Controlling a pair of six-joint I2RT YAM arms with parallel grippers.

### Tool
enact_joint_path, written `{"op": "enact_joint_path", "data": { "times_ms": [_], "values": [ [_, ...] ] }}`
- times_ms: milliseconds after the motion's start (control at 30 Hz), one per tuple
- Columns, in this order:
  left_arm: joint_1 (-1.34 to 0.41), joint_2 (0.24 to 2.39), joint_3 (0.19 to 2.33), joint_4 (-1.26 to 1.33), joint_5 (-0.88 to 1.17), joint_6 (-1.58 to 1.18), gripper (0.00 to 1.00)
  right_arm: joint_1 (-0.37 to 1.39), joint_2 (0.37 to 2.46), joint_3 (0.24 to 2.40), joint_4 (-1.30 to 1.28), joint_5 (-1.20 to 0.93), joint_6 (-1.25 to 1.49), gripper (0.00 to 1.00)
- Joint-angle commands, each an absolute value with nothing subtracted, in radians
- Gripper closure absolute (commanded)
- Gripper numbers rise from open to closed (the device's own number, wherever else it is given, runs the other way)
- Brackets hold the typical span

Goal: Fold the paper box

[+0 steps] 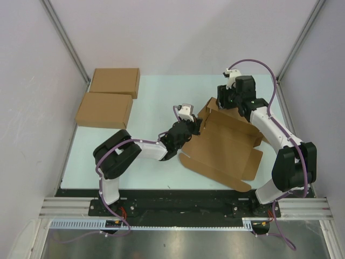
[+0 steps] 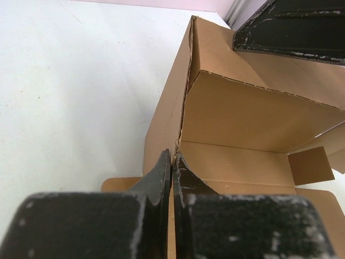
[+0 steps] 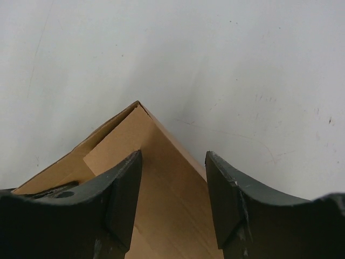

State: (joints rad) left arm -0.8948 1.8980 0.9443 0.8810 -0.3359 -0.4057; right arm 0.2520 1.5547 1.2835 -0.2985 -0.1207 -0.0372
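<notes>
Paper box [image 1: 226, 151] lies right of centre on the table [image 1: 161, 97], half formed, with its long axis slanting from the far left towards the near edge. Left claw [image 1: 190, 125] is clenched, its tips against the near end of the raised left wall. A pinch on the wall cannot be confirmed. Right claw [image 1: 223, 100] is released and straddles the far corner. Both arms are equally close.

The paper box [image 1: 223, 145] is plain brown cardboard, matt and slightly fibrous, with a dotted perforated crease on one inner wall. The two flat boxes [image 1: 114, 82] far left of it show the same dull cardboard. The table [image 1: 156, 102] under it is pale, smooth and matt. The left gripper [image 2: 171, 162] beside it has black matt fingers [image 2: 156, 178] with pale, scuffed chips.
</notes>
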Motion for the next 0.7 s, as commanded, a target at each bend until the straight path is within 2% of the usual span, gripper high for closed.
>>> {"op": "enact_joint_path", "data": {
  "times_ms": [0,200,367,467,667],
  "values": [
    [-0.899,1.864,0.937,0.861,-0.365,-0.394,0.96,0.261,1.539,1.247,-0.353,-0.141,-0.057,0.44],
    [-0.899,1.861,0.93,0.857,-0.376,-0.379,0.83,0.261,1.545,1.243,-0.347,-0.143,-0.054,0.45],
    [-0.897,1.873,0.937,0.874,-0.322,-0.394,0.81,0.273,1.548,1.239,-0.353,-0.117,-0.048,0.46],
    [-0.899,1.884,0.94,0.896,-0.267,-0.417,0.62,0.282,1.551,1.239,-0.362,-0.101,-0.041,0.48],
    [-0.899,1.849,0.882,0.974,-0.271,-0.381,0.52,0.287,1.549,1.236,-0.354,-0.094,-0.043,0.48]
  ]
}}
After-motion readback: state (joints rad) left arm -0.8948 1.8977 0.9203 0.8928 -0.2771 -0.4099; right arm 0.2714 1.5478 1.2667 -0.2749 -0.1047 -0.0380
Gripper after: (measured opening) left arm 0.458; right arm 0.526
